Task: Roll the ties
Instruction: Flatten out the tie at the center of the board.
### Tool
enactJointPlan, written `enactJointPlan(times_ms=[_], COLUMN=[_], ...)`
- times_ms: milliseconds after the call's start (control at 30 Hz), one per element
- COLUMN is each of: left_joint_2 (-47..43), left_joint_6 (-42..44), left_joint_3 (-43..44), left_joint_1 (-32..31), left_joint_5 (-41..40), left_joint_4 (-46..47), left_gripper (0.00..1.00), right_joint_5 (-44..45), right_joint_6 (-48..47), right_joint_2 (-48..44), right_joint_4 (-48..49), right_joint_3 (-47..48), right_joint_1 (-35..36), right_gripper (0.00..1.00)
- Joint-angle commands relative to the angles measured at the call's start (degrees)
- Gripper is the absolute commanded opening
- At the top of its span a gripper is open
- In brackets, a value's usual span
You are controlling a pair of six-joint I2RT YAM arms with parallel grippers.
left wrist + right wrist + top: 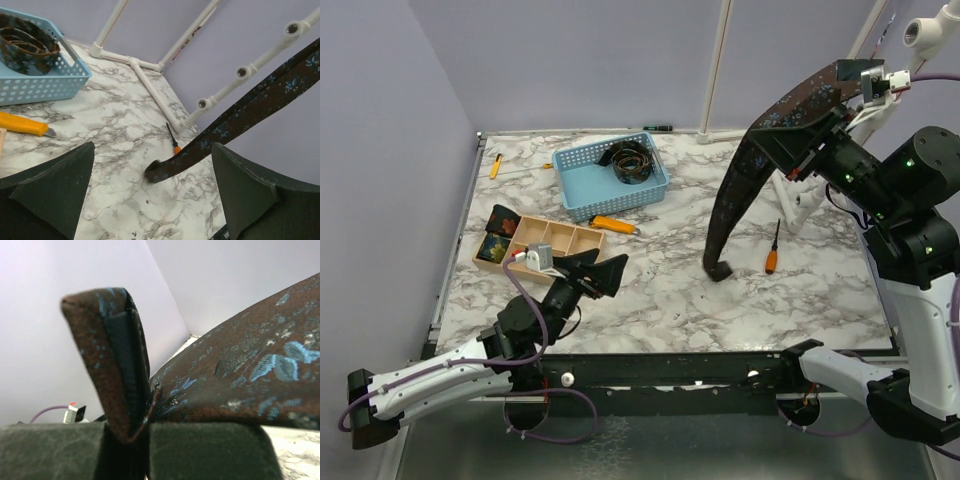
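A dark brown tie with small blue flowers (pixel 735 195) hangs as a long strip from my right gripper, its narrow end touching the table. My right gripper (pixel 790 145) is shut on the tie's wide upper part, and the folded fabric (pixel 225 385) fills the right wrist view. The same tie crosses the left wrist view (pixel 240 117). A rolled tie (pixel 632 160) lies coiled in the blue basket (pixel 582 190), and it also shows in the left wrist view (pixel 25 47). My left gripper (pixel 603 275) is open and empty, low over the table at the front left.
A wooden compartment box (pixel 560 240) holds more ties at its left end. An orange utility knife (pixel 613 224) lies between box and basket. An orange-handled screwdriver (pixel 772 250) lies next to the hanging tie. The white pipe rack (pixel 165 95) stands at the right.
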Motion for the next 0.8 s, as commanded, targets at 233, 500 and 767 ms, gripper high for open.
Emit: enactJointPlan(times_ms=[233, 500, 767], left_joint_2=[-7.62, -15.83, -15.99], left_joint_6=[6.22, 14.54, 14.44], left_joint_3=[0.06, 10.96, 12.94], left_joint_1=[-0.2, -0.2, -0.2], left_joint_5=[1.12, -15.41, -18.13], left_joint_4=[6.36, -6.99, -9.19], left_gripper=[0.99, 0.99, 0.99], right_joint_5=[-10.02, 9.87, 19.99], right_joint_6=[12.85, 13.01, 11.69], right_joint_2=[-0.79, 8.63, 27.14], right_joint_4=[14.92, 25.35, 35.41], right_joint_3=[-4.84, -6.04, 12.37], right_joint_1=[0.75, 24.82, 45.6], right_gripper=[0.0, 0.0, 0.0])
